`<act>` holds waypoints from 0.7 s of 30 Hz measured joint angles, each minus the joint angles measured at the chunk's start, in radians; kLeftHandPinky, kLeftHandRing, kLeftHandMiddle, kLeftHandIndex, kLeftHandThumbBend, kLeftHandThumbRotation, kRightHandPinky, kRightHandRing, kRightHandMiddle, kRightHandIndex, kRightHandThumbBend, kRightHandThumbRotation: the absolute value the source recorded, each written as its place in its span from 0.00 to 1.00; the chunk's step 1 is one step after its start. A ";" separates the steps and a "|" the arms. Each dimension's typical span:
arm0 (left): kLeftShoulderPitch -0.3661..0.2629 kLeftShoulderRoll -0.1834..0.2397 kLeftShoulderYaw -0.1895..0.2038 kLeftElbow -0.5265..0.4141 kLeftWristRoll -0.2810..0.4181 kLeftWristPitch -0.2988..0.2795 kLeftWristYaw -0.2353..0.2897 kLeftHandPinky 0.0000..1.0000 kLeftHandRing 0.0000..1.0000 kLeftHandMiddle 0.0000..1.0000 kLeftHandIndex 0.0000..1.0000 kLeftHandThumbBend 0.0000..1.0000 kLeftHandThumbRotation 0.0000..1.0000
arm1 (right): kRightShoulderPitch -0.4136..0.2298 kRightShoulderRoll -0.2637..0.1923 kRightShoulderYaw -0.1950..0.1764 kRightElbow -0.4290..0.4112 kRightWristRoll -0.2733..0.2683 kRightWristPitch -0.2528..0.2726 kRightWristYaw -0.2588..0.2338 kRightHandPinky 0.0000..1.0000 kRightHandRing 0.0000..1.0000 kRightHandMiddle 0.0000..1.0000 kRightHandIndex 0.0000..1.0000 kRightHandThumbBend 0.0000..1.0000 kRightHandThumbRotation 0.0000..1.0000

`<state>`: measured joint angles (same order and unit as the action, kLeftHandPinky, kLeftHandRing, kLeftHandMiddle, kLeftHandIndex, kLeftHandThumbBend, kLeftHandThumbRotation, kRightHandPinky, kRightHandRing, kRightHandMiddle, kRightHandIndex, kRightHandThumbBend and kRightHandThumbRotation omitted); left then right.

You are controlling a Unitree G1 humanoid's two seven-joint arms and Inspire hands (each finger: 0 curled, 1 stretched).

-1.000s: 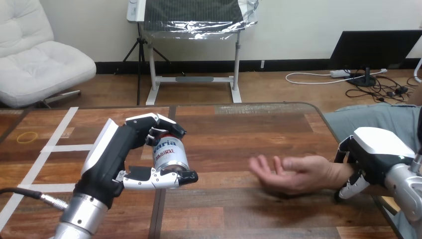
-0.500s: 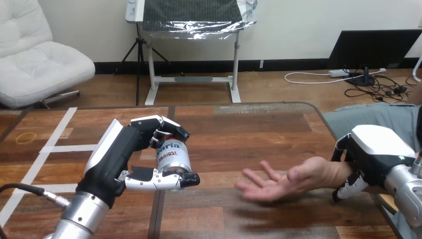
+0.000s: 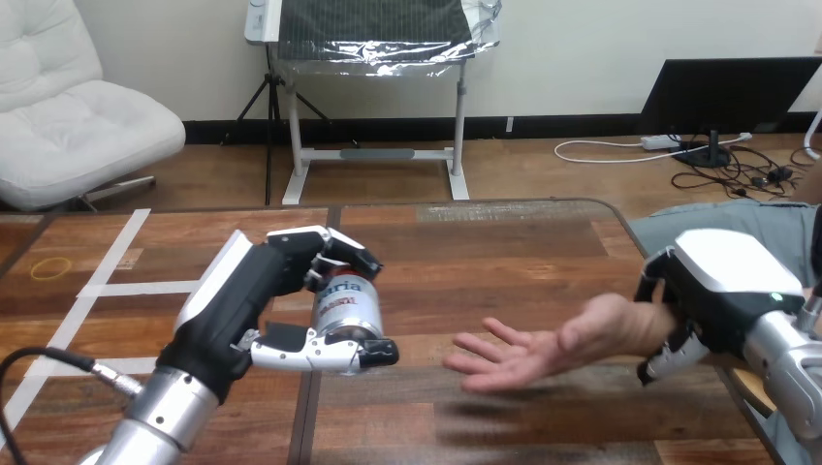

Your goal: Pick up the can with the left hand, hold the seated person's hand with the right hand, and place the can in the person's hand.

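Left hand brought can closer; person's hand opened.

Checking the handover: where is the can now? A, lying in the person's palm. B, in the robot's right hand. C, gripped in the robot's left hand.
C: the left hand curls its fingers and thumb round the can, apart from the person's hand, whose open palm is bare.

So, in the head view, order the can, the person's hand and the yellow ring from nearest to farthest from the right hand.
From the right hand:
1. person's hand, at the right, wrist in its grasp.
2. can, left of centre, in the left hand.
3. yellow ring, far left on the table.
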<state>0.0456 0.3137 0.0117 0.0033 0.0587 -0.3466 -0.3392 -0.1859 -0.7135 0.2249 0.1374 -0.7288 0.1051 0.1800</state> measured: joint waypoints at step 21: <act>-0.077 0.011 -0.038 -0.128 -0.090 0.212 -0.146 0.36 0.41 0.49 0.53 0.71 0.00 | 0.002 -0.001 -0.012 -0.139 -0.003 -0.006 0.034 0.24 0.30 0.40 0.50 0.78 0.00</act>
<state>-0.0311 0.3243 -0.0260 -0.1245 -0.0311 -0.1347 -0.4849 -0.1837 -0.7150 0.2131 -0.0021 -0.7317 0.0995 0.2142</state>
